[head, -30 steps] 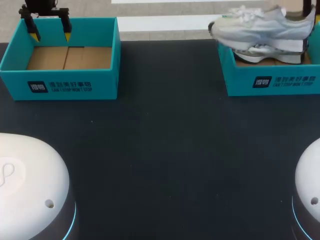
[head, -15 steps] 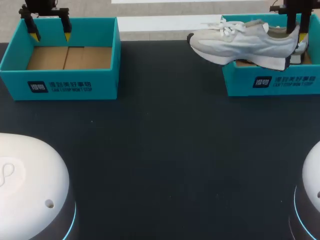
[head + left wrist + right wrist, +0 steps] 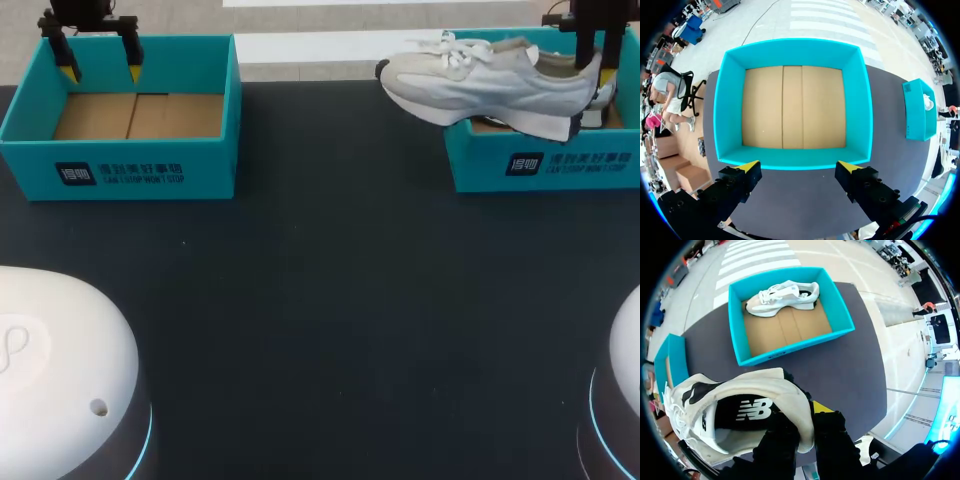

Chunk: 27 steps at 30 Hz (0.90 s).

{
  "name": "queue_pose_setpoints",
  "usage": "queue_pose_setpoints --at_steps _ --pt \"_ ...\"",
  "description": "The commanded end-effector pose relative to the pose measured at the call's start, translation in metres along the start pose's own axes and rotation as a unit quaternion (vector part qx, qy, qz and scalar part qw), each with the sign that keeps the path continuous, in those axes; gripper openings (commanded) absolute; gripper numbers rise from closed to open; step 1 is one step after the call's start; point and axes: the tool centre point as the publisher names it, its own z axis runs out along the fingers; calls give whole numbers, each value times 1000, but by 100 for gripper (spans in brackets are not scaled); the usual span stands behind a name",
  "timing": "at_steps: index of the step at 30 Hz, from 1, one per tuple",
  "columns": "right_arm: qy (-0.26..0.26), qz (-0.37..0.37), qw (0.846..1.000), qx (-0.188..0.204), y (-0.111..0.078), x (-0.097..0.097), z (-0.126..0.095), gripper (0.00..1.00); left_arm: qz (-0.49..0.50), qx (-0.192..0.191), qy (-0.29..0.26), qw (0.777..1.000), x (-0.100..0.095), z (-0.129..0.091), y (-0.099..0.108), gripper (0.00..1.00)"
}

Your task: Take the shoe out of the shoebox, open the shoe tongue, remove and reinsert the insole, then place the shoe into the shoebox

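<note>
Pale laced shoe (image 3: pixel 480 85), black lining

The counter (image 3: pixel 330 300) is a dark, matte surface that runs across the whole width of the head view. Two open teal boxes stand directly on it along its far edge, well apart. The left shoebox (image 3: pixel 120 172) is near the far left corner with its brown cardboard floor showing, and the right shoebox (image 3: pixel 545 165) is near the far right corner, each with a printed long wall facing the near side.
</note>
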Motion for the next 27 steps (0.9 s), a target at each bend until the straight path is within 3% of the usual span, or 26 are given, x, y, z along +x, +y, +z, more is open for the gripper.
queue_pose_setpoints --at_steps 1,11,15,19,27 --pt "-18 4 1000 -3 -12 9 -7 0 0 0 0 1000 0 0 0 100" --pt "-11 -22 1000 -17 -88 81 -39 0 0 0 0 1000 0 0 0 100" --pt "-8 -35 999 -2 -113 103 -35 0 0 0 0 1000 0 0 0 100" --pt "0 -25 1000 -13 -142 122 -32 0 0 0 0 1000 0 0 0 100" --pt "6 -37 999 19 -188 157 -11 0 0 0 0 1000 0 0 0 100"
